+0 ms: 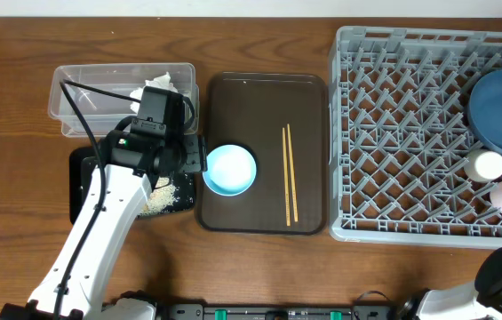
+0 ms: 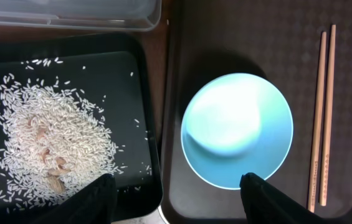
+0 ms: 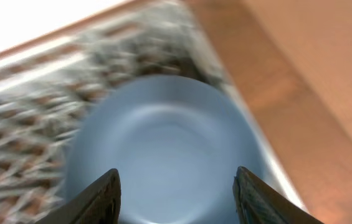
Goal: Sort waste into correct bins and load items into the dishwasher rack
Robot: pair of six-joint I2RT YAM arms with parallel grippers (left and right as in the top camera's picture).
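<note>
Reach favours my left gripper point(image 2: 179, 196), jaws wide and empty, the small light-blue bowl point(image 2: 237, 130) just ahead, while my right gripper point(image 3: 176, 193) gapes empty over the dishwasher rack point(image 1: 393, 133).

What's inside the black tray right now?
The black tray holds loose white rice grains, heaped left of centre with strays scattered around and a few tan bits in the heap. One of the left fingers covers part of the near edge, so anything there is hidden.

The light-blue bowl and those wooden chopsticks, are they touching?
Apart. The overhead view shows the light-blue bowl and the chopsticks with a strip of bare brown tray between them; the left wrist view agrees.
</note>
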